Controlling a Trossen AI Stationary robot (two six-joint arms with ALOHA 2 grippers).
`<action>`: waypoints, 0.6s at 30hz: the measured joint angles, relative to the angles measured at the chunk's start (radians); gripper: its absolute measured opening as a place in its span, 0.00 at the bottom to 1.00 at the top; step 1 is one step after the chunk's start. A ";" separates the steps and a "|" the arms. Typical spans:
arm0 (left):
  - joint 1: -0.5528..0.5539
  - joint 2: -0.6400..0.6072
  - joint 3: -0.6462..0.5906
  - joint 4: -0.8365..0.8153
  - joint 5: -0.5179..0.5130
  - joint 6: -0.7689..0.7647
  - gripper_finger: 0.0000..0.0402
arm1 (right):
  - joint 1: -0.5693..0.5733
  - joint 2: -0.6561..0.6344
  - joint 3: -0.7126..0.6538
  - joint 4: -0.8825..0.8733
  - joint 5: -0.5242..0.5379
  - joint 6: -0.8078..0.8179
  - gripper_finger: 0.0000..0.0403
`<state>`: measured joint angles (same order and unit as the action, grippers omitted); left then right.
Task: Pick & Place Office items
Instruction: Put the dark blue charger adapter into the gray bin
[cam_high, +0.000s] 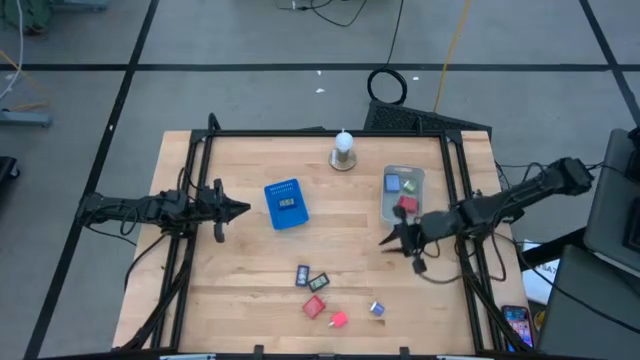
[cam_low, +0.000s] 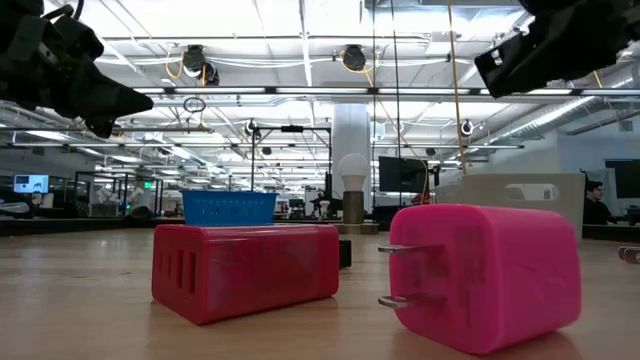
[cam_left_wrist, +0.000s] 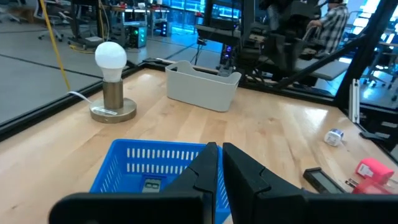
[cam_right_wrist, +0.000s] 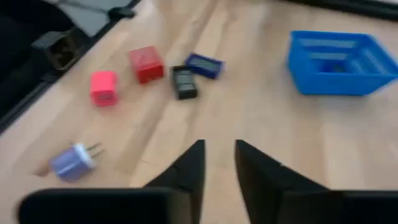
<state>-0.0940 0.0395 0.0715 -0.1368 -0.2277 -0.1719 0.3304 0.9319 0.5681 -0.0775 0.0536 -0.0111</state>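
Wooden table (cam_high: 250, 260) inside a black frame, open workshop floor around it; a white bulb on a round base (cam_high: 343, 150) stands near the far edge.

Sorted so far, by the look of it: the grey tray (cam_high: 417, 180) near the far right corner holds a blue piece (cam_high: 393, 183), a green piece (cam_high: 409, 184) and a red piece (cam_high: 407, 204); the blue basket (cam_high: 286, 203), mid-table, holds one small dark item (cam_high: 286, 203).

Still loose near the front edge: a blue block (cam_high: 303, 275); a dark block (cam_high: 321, 282) beside it; a red multi-port charger (cam_high: 315, 306); a pink plug adapter (cam_high: 338, 320); a pale blue plug adapter (cam_high: 377, 309) a little apart to the right; five pieces left to place.

Right gripper (cam_high: 388, 240) hangs above the table just in front of the tray, fingers narrowly parted, holding nothing; its wrist view looks toward the loose group. Left gripper (cam_high: 243, 209) waits at the left side beside the basket, fingers nearly together, empty.

Judgement: roughly halfway; right arm between placements, next pick likely from the front cluster.
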 joint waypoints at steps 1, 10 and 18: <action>0.000 0.000 0.000 0.000 0.000 0.005 0.06 | 0.023 0.038 0.025 -0.006 0.000 0.011 0.25; 0.000 0.000 0.000 0.000 0.001 0.008 0.06 | 0.211 0.295 0.124 -0.002 -0.033 0.118 0.68; 0.000 0.000 0.000 -0.001 0.002 -0.010 0.06 | 0.342 0.474 0.141 0.159 -0.028 0.074 0.84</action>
<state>-0.0940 0.0395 0.0715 -0.1375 -0.2252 -0.1822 0.6729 1.4064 0.7088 0.0817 0.0254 0.0630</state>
